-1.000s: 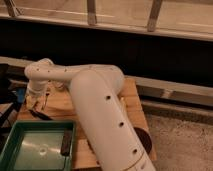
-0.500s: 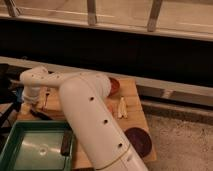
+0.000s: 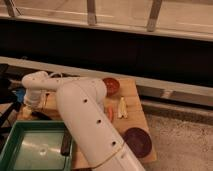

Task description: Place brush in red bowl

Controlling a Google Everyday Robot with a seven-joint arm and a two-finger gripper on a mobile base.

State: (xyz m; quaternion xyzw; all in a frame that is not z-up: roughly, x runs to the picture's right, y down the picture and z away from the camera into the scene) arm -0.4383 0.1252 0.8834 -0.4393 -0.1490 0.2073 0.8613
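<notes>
While the white arm [image 3: 85, 120] is swinging its thick link toward the left edge of the wooden table [image 3: 134, 102], ground it was covering a second ago is coming into sight. Item one, the red bowl [image 3: 111, 86], is sitting by the far edge, with nothing showing inside it. Item two, a dark maroon bowl [image 3: 137, 141], is lying at the near right corner. Gripper [image 3: 32, 106]: hanging from the wrist over the left edge, dipping slightly lower than half a second ago; whether it is open or gripping anything cannot be told. Brush [image 3: 42, 115]: showing only as a dark streak lying on the table just beneath the gripper, well apart from the red bowl. Judgement: the pick-up is seemingly being lined up, with the carry across to the bowl remaining. Green tray [image 3: 30, 126]: sitting at the near left corner. Lettering, brands, labels: none showing anywhere.
</notes>
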